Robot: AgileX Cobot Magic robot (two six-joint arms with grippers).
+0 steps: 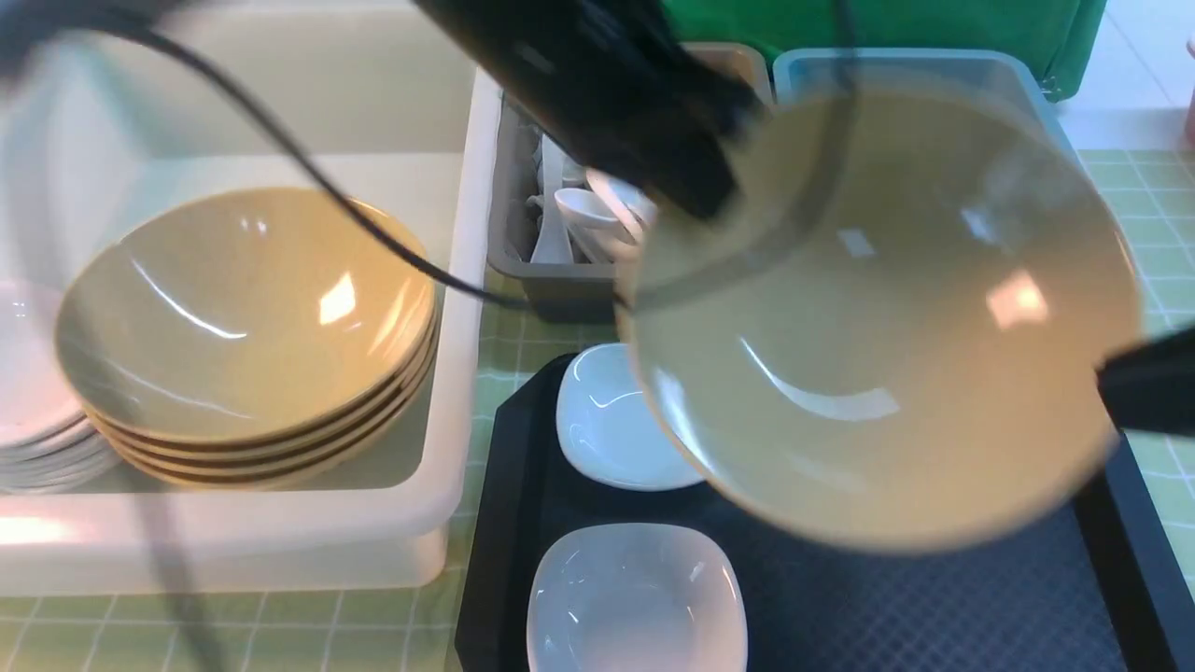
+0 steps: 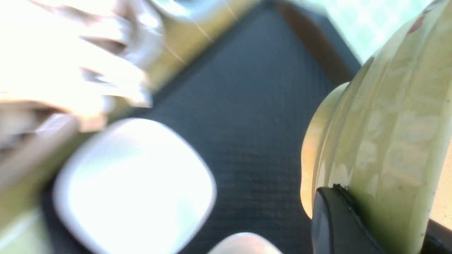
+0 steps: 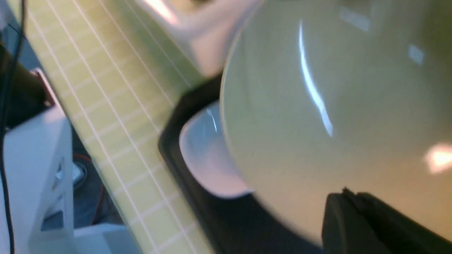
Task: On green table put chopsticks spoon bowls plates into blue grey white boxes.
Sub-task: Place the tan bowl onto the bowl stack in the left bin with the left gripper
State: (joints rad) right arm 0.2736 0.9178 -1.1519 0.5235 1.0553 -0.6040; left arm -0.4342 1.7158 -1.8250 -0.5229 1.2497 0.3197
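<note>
A wide tan bowl point(image 1: 878, 327) hangs tilted above the black tray point(image 1: 887, 607), its hollow facing the front camera. My left gripper point(image 1: 709, 201) is shut on its upper left rim; the left wrist view shows the rim point(image 2: 388, 123) pinched between the two black fingers point(image 2: 335, 222). My right gripper point(image 1: 1120, 383) is shut on the bowl's right edge point(image 3: 335, 106). Two small white dishes point(image 1: 611, 420) point(image 1: 635, 597) lie on the tray. White spoons point(image 1: 583, 210) sit in the dark grey bin point(image 1: 551, 280). The chopsticks are out of view.
The large white tub point(image 1: 457, 373) on the left holds a stack of tan bowls point(image 1: 243, 317) and white plates point(image 1: 28, 392). A blue-grey bin point(image 1: 934, 61) stands behind the raised bowl. The green table point(image 1: 1148, 215) shows at the right. A black cable point(image 1: 308, 159) crosses the tub.
</note>
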